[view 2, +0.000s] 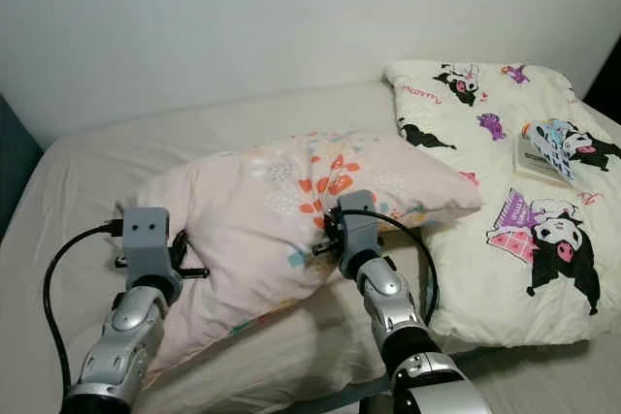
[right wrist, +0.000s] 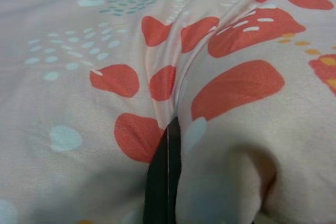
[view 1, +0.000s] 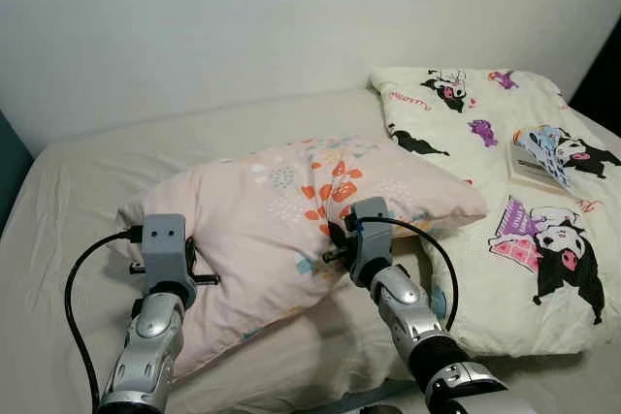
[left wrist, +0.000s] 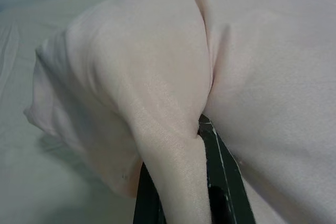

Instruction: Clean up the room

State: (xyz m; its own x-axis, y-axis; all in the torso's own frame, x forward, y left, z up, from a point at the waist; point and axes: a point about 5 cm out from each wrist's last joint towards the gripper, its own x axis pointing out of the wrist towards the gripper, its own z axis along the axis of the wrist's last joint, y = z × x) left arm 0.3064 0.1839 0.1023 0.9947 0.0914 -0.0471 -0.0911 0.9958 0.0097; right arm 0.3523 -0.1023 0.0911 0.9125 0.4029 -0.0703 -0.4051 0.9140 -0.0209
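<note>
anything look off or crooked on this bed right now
Yes. The pink pillow sits skewed mid-bed, bunched where each end effector, left and right, pinches a fold, one corner overlapping the cartoon-print blanket. That blanket is loosely folded at an angle across the bed, with a small booklet-like item on it.

Right pincer (right wrist: 169, 182) fingers apart, with a fold of the pink pillow (right wrist: 105, 129) with red-orange blobs and pale teal dots between them.
</note>
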